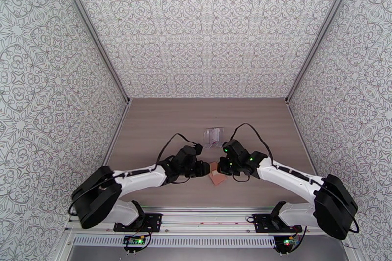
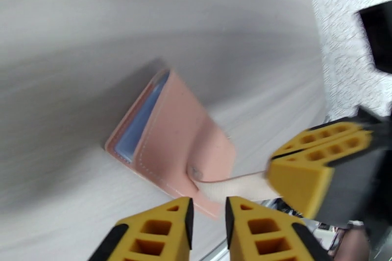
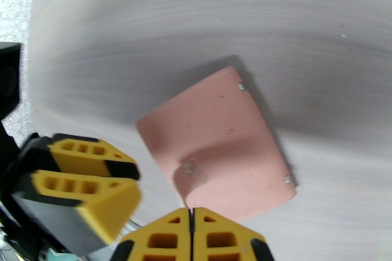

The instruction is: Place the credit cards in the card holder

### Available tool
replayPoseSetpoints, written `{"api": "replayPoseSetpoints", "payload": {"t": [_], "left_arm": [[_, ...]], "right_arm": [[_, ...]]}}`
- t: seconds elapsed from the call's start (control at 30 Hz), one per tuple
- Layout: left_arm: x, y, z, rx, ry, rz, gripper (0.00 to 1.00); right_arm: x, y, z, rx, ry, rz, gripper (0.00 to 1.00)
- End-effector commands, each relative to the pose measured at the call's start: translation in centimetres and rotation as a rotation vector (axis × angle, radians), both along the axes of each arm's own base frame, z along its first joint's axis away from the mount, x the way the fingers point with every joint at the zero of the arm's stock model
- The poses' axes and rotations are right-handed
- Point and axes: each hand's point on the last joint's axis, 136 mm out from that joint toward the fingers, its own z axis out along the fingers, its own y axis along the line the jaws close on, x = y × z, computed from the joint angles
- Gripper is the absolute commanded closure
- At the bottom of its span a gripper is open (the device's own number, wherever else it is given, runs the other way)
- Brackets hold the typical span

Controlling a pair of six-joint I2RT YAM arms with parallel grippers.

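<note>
Wood-grain table (image 1: 161, 125), patterned walls (image 1: 206, 27). Card holder (image 1: 217, 175) lies near centre, between both grippers. Left wrist view shows its blue-grey inner pocket (image 2: 139, 120); right wrist view shows smooth pink leather back and metal rivets (image 3: 241, 86). Snap tab (image 2: 235, 186) points toward right gripper (image 2: 274, 174), which pinches it. Left gripper (image 2: 208, 205) has fingers slightly apart, empty.
</note>
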Motion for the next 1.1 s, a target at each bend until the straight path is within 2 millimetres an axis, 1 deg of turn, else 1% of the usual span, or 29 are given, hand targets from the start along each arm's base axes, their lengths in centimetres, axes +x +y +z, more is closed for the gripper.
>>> {"api": "replayPoseSetpoints", "payload": {"t": [0.0, 0.13, 0.27, 0.43, 0.53, 0.7, 0.8, 0.87, 1.07], "left_arm": [[0.0, 3.7, -1.2, 0.053, 0.025, 0.079, 0.71], [-0.3, 6.8, -1.3, 0.051, 0.039, 0.137, 0.71], [-0.8, 8.7, -1.2, 0.052, 0.042, 0.170, 0.70], [-1.0, 9.5, -1.1, 0.047, 0.047, 0.183, 0.70], [-1.0, 9.8, -0.9, 0.045, 0.043, 0.192, 0.70], [-1.1, 9.7, -0.9, 0.041, 0.050, 0.191, 0.70], [-1.0, 9.2, -0.7, 0.030, 0.044, 0.180, 0.72], [-1.0, 8.5, -0.6, 0.029, 0.043, 0.163, 0.74], [-1.5, 6.4, -1.0, 0.052, 0.044, 0.107, 0.77]], "right_arm": [[0.5, 2.0, 2.4, 0.140, 0.010, -0.029, 1.00], [0.9, 3.7, 3.4, 0.239, 0.027, -0.054, 1.00], [1.2, 5.3, 4.0, 0.293, 0.038, -0.069, 1.00], [1.1, 8.0, 4.5, 0.374, 0.062, -0.078, 1.00], [1.2, 8.6, 4.8, 0.400, 0.061, -0.084, 1.00], [1.0, 8.1, 4.9, 0.397, 0.052, -0.095, 1.00], [0.9, 7.1, 4.6, 0.349, 0.034, -0.101, 1.00], [0.7, 6.1, 4.1, 0.284, 0.016, -0.098, 1.00], [0.3, 2.8, 1.4, 0.101, -0.010, -0.108, 1.00]]}}
